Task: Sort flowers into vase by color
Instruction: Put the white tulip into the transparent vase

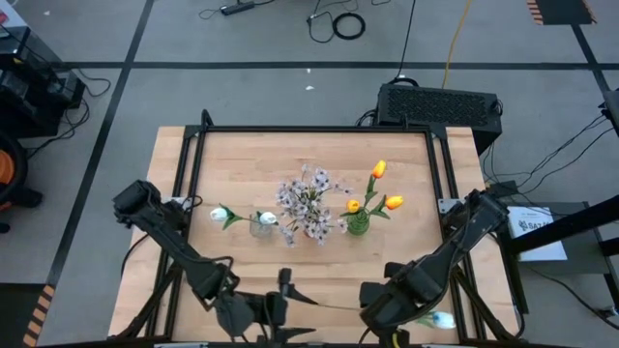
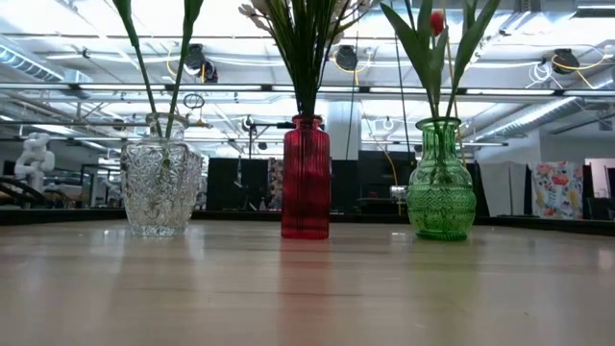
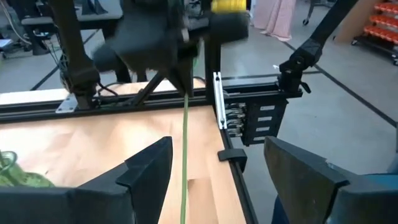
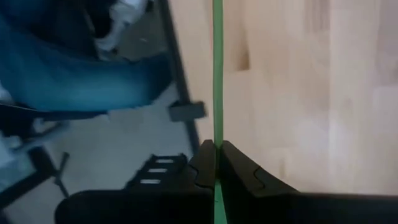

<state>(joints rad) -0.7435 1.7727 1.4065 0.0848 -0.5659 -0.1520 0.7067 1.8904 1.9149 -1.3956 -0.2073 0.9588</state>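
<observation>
Right gripper (image 4: 216, 163) at the table's 5 o'clock edge was clamped on the green stem (image 4: 217, 74) of a pale tulip (image 1: 442, 319), the stem running level toward the left gripper (image 3: 211, 180) at 6 o'clock, whose fingers stood apart on either side of it. Across the table's middle stood a clear vase (image 2: 161, 187) at 9 o'clock with two white tulips (image 1: 221, 213), a red vase (image 2: 306, 178) with pink-white blossom sprays (image 1: 309, 198), and a green vase (image 2: 441, 181) at 3 o'clock with orange-yellow tulips (image 1: 378, 170).
</observation>
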